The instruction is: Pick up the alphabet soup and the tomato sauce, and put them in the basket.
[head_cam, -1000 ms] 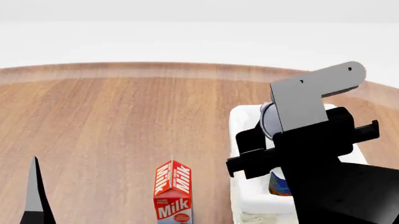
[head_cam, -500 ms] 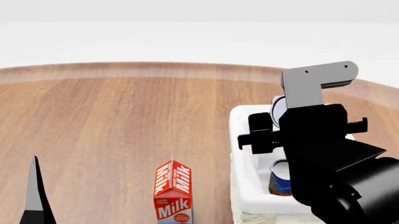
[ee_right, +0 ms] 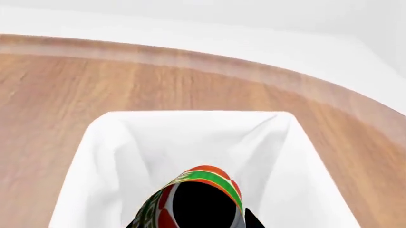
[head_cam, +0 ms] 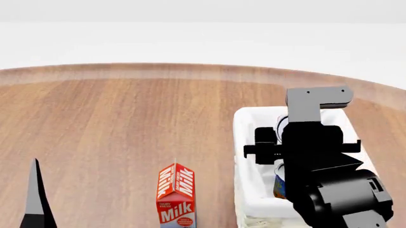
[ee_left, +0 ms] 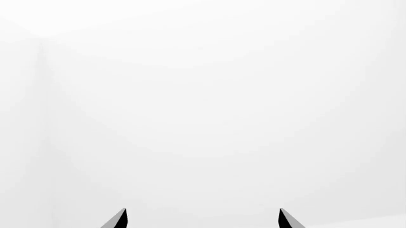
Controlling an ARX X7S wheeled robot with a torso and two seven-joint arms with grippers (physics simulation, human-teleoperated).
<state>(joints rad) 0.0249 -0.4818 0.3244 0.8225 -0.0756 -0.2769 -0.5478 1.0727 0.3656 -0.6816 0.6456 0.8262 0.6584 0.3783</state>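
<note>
My right gripper is shut on the tomato sauce, a red and green can, and holds it over the inside of the basket. In the head view my right arm covers most of the basket. The can's pale silver top peeks out beside the grey wrist bracket. The alphabet soup, a blue can, stands inside the basket under the arm. My left gripper is open and empty before a white background. One of its fingers shows at the head view's lower left.
A red and white milk carton stands on the wooden table left of the basket. The table's curved far edge runs across the back.
My right arm has come down towards the basket with the tomato sauce in its grip, so the blue can is more covered. The left arm and the milk carton have not moved.
</note>
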